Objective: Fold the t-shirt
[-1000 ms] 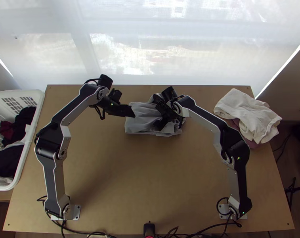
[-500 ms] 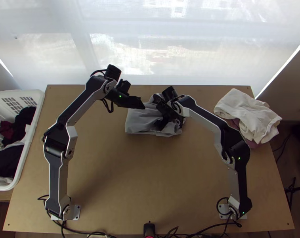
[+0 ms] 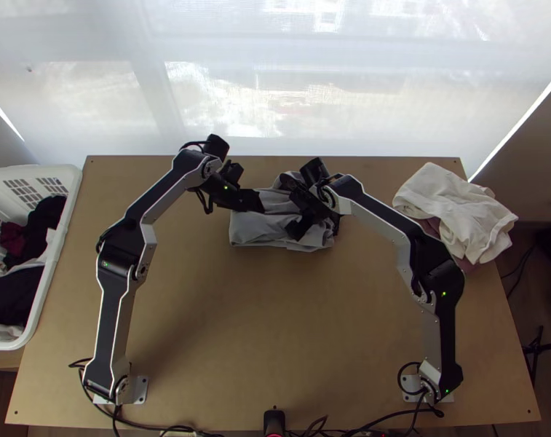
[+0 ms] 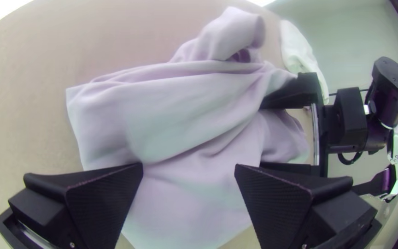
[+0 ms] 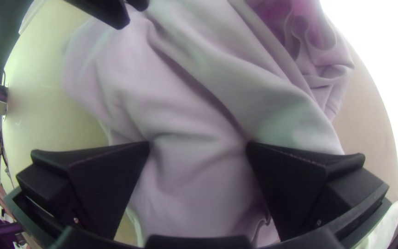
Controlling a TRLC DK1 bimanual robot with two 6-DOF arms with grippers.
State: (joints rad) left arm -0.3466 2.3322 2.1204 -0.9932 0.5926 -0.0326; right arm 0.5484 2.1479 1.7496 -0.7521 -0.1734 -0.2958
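Grey t-shirt lies rumpled — long axis left-right across the table.

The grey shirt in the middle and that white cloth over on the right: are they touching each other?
Apart. The top view shows a stretch of bare table between the grey shirt and the white cloth.

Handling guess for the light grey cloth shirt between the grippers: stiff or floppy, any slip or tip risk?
The light grey cloth shirt is probably floppy: soft creases and a rumpled fold run through it. Lifted at one spot, it would likely sag and lose its bunched shape. Tipping seems unlikely, since it lies low on the light wooden table.
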